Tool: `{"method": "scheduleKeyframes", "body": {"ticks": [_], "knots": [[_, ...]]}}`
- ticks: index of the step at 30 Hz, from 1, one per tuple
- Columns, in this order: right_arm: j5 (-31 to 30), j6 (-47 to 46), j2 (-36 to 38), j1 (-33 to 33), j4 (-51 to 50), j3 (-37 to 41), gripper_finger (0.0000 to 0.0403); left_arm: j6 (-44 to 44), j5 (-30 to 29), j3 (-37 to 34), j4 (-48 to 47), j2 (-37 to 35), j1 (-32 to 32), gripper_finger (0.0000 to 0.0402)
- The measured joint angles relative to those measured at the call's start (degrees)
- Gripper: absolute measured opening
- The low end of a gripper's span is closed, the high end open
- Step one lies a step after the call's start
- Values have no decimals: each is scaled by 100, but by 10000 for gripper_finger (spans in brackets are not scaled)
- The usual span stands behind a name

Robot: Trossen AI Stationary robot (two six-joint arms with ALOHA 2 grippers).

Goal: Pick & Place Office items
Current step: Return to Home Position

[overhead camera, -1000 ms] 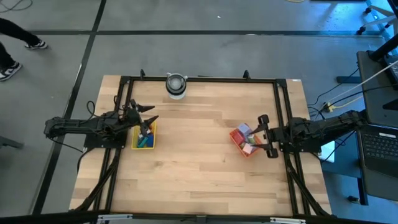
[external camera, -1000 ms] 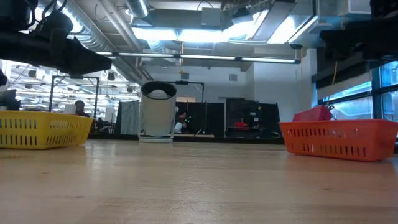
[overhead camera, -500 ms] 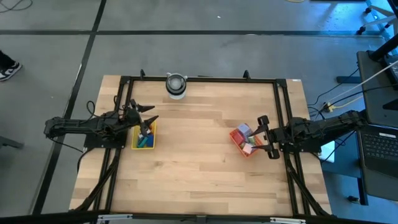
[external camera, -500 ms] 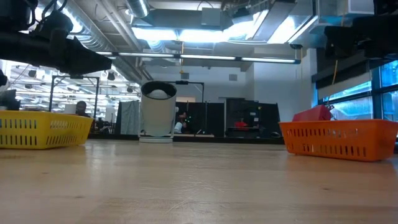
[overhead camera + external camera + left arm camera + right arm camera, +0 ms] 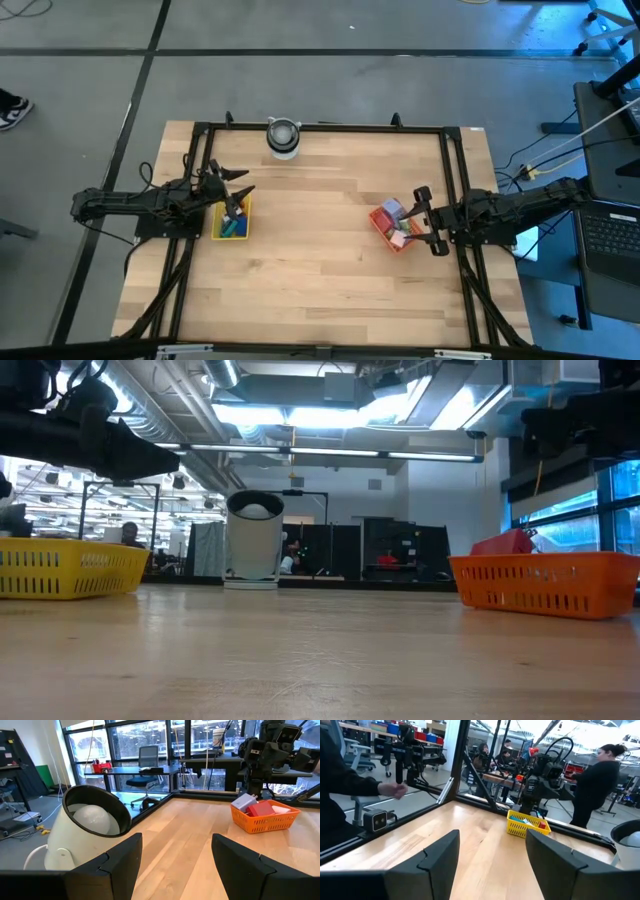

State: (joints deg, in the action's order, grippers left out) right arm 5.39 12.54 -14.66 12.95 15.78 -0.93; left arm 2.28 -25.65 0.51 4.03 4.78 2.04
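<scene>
Office items lie in two trays. Blue and green pieces (image 5: 232, 227) sit in the yellow tray (image 5: 247, 222) at the table's left. Lavender, red, pink and white pieces (image 5: 396, 222) fill the orange-red tray (image 5: 377, 221) at the right, also visible in the left wrist view (image 5: 260, 808). My left gripper (image 5: 238, 184) hangs open and level above the yellow tray's far edge, with nothing between its fingers (image 5: 125, 862). My right gripper (image 5: 431, 218) stands open and level just right of the orange-red tray, its fingers (image 5: 440, 857) empty.
A round grey-white cylinder (image 5: 283, 137) stands at the table's far edge, near the middle. A black frame (image 5: 320, 127) runs along the table's far and side edges. Bare wood (image 5: 320, 270) stretches between the trays and toward the near edge. People stand beyond the table (image 5: 592, 780).
</scene>
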Motion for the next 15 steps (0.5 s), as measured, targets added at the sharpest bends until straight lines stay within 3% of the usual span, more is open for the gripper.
{"method": "scheduleKeyframes", "body": {"ticks": [15], "knots": [[0, -158, 0, 0, -4, 0, 228, 0, 0, 0, 1, 0, 0, 235]]}}
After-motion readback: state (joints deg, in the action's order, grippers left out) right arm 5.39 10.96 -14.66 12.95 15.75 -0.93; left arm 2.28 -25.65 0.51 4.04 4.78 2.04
